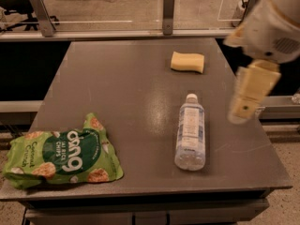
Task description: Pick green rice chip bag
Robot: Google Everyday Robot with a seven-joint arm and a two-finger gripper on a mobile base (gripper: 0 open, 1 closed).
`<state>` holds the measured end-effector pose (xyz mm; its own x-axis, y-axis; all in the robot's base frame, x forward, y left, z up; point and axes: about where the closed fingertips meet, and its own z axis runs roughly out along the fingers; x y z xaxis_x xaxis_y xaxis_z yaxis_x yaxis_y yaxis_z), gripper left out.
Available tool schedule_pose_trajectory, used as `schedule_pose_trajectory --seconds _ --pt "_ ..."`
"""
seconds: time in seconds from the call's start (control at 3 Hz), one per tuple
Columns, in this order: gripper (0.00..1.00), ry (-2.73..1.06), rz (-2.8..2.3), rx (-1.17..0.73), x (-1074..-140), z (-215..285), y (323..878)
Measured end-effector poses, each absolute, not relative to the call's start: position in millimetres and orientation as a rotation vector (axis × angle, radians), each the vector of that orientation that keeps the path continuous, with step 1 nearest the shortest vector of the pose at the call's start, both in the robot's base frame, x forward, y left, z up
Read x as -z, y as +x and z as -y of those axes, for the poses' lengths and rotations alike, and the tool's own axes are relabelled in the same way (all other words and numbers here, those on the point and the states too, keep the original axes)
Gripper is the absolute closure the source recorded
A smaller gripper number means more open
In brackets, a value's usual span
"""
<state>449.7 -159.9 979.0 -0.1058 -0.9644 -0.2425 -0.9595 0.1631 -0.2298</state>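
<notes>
The green rice chip bag [63, 157] lies flat at the front left corner of the grey table [122, 88], partly hanging over the left edge. It is light green with a dark green centre, white lettering and pictures of round tan chips. My gripper [244, 109] hangs above the table's right edge, far to the right of the bag and just right of the bottle. It holds nothing.
A clear plastic water bottle [191, 131] lies on its side right of centre, cap pointing away. A yellow sponge [187, 62] lies at the back right. A glass barrier with metal posts [168, 12] runs behind the table.
</notes>
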Motion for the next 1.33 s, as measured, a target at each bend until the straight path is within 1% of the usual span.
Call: schedule_pose_trajectory --seconds 0.33,0.67,1.0,1.33 --pt "0.0 -2.034 -1.917 -0.102 -977.8 50.9 458.9" --pt "0.0 -2.231 -1.744 -0.119 -968.9 -68.3 455.4" --pt "0.0 -2.229 -1.723 -0.12 -972.9 -71.6 453.4" --pt "0.0 -2.228 -1.711 -0.281 -939.3 -97.3 455.8"
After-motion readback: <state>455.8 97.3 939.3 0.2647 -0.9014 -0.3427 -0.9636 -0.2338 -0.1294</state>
